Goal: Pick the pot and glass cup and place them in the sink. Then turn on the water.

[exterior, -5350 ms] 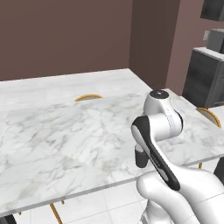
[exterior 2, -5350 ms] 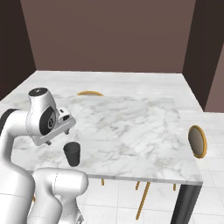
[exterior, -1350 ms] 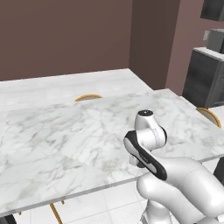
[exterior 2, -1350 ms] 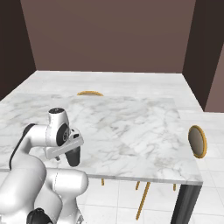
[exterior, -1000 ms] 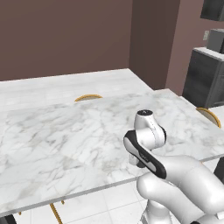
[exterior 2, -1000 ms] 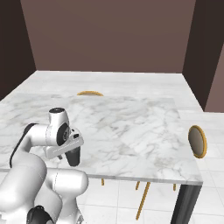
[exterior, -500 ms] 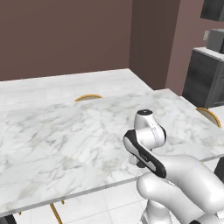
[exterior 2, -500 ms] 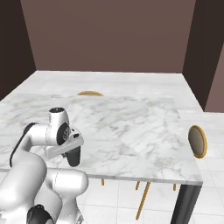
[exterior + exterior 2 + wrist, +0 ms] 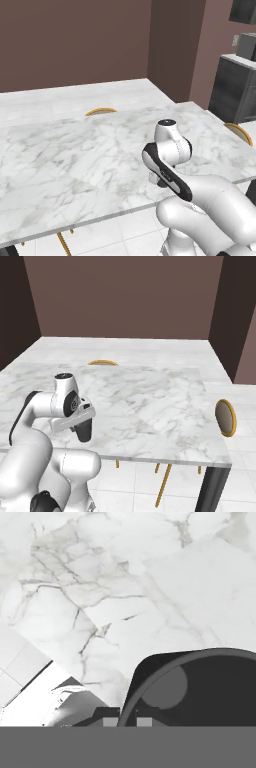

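A small dark grey, nearly black glass cup [image 9: 84,430], a handleless tumbler, is held upright just above a white grey-veined marble table [image 9: 145,401] close to its near edge, directly beneath the white robot hand. In the hand view the cup's round rim and dark interior [image 9: 200,687] fill the lower right, seen from above with a paler disc at the bottom. The two-finger gripper [image 9: 126,721] is closed, one fingertip sitting inside the rim and the other outside it, so it appears to pinch the cup's wall, though the contact itself is partly hidden.

In the left base view the white arm's wrist and dark-trimmed forearm [image 9: 167,160] cover the spot, with only a dark sliver of the cup [image 9: 161,181] below them. The right base view shows the tumbler's side clearly, hanging under the hand just inside the table's front edge.

The marble top lies bare to the left, ahead and to the right of the cup. Beyond the near edge, pale floor tiles [image 9: 20,672] show in the hand view. A round wooden chair back [image 9: 225,417] sits off the table's right end, and another curved wooden chair back [image 9: 102,362] peeks over the far side. Dark cabinets [image 9: 235,87] stand at the right in the left base view
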Tool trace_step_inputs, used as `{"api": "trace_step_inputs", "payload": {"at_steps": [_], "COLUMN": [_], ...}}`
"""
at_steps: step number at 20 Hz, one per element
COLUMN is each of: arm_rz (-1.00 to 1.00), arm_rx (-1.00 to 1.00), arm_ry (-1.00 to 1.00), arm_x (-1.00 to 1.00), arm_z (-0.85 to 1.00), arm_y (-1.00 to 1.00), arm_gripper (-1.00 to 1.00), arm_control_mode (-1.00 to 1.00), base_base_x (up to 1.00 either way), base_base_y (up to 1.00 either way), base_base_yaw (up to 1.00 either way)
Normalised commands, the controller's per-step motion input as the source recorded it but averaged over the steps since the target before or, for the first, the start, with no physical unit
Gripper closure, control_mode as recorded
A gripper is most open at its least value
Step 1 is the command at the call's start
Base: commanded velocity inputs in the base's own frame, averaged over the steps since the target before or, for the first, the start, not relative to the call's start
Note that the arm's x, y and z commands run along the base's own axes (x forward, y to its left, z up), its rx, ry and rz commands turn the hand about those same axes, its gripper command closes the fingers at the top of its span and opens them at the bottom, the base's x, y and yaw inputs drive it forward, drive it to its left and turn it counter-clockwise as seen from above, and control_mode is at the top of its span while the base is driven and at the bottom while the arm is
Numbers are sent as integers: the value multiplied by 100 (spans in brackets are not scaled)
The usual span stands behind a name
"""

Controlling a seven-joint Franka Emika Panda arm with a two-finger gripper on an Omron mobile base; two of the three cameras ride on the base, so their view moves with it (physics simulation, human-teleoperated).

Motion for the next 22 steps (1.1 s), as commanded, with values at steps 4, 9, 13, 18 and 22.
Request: {"api": "trace_step_inputs", "payload": {"at_steps": [4, 9, 13, 18, 22], "arm_rz": [0, 0, 0, 0, 0], "arm_rx": [0, 0, 0, 0, 0], "arm_ry": [-3, -16, -20, -15, -10], "arm_x": [-2, -45, -44, -35, -26], "arm_z": [67, 60, 61, 63, 60], "arm_y": [-15, -28, -32, -17, 0], "arm_gripper": [100, 100, 100, 100, 100], "arm_control_mode": [-100, -100, -100, -100, -100], "base_base_x": [0, 0, 0, 0, 0], "base_base_y": [0, 0, 0, 0, 0], "base_base_yaw": [0, 0, 0, 0, 0]}}
